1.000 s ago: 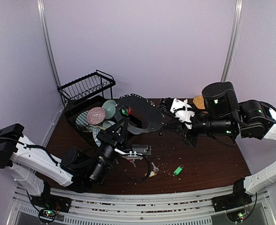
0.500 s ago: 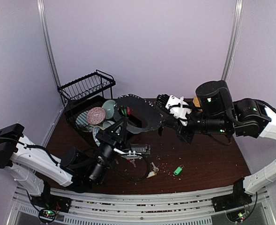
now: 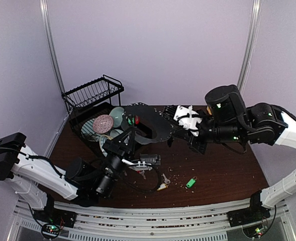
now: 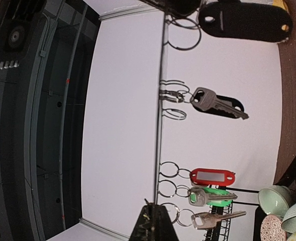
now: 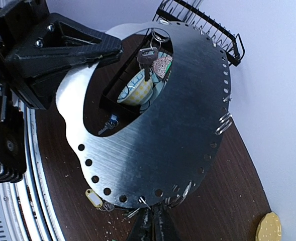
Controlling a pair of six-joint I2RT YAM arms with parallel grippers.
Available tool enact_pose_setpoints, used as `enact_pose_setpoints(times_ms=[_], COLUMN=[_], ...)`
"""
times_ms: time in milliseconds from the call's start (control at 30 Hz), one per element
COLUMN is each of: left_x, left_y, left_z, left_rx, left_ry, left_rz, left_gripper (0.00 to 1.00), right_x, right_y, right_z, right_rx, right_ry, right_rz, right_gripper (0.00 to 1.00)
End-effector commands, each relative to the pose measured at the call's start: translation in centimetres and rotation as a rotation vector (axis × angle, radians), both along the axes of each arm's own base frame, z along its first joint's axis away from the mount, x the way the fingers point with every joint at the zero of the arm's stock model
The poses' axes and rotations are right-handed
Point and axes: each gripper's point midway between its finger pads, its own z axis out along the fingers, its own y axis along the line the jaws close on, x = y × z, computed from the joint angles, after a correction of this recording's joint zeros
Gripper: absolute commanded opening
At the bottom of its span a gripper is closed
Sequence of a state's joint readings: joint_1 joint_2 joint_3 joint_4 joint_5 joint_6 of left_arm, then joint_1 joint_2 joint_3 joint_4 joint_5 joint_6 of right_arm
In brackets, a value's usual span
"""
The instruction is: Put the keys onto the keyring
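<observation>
The keyring point(image 3: 155, 125) is a big flat oval metal plate with holes along its rim, held tilted above the table between both arms. My left gripper point(image 3: 133, 130) is shut on its left edge; in the left wrist view the keyring point(image 4: 160, 125) shows edge-on above that gripper point(image 4: 155, 218). Keys hang from it on split rings: a red-tagged one point(image 4: 213, 176), a green-tagged one point(image 4: 210, 195) and a black-tagged one point(image 4: 215, 103). My right gripper point(image 5: 155, 218) is shut on the near rim of the keyring point(image 5: 178, 125). A green-tagged key point(image 3: 190, 182) and a yellow-tagged key point(image 3: 163, 184) lie on the table.
A black dish rack point(image 3: 93, 95) with bowls point(image 3: 104, 123) stands at the back left. A yellow-orange plate point(image 5: 268, 227) lies behind the right arm. Crumbs are scattered over the brown table point(image 3: 223, 175) near the loose keys.
The right arm has shifted slightly left, with the keyring staying in much the same place and pose. The left arm has stayed in place.
</observation>
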State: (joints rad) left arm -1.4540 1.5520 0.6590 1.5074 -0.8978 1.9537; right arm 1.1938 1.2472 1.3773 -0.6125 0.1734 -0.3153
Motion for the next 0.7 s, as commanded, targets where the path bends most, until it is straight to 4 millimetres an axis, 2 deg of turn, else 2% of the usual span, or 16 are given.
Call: enact_pose_setpoints(times_ms=[0, 100, 233, 333, 433, 667], left_x=[-1.3, -1.2, -1.0, -1.0, -1.0, -1.0], left_y=[0.4, 0.4, 0.3, 0.3, 0.4, 0.2], left_z=[3.4, 3.3, 3.5, 3.7, 4.1, 4.5], left_rx=[0.015, 0.005, -0.019, -0.038, -0.062, -0.081], left_ry=[-0.119, -0.11, -0.096, -0.089, -0.088, -0.081], left_rz=[0.012, 0.016, 0.02, 0.014, 0.012, 0.007], left_gripper=[0.0, 0.0, 0.0, 0.0, 0.0, 0.0], right_x=[-2.0, -1.9, -2.7, -2.5, -2.7, -1.7], right_y=[0.7, -0.1, -0.6, -1.0, -1.4, -2.6], right_z=[1.6, 2.6, 3.4, 3.4, 3.4, 4.0], right_rx=[0.198, 0.305, 0.392, 0.442, 0.492, 0.685], right_ry=[0.048, 0.062, 0.073, 0.088, 0.117, 0.154], right_rz=[0.13, 0.125, 0.159, 0.136, 0.138, 0.08], right_gripper=[0.07, 0.1, 0.2, 0.15, 0.14, 0.25])
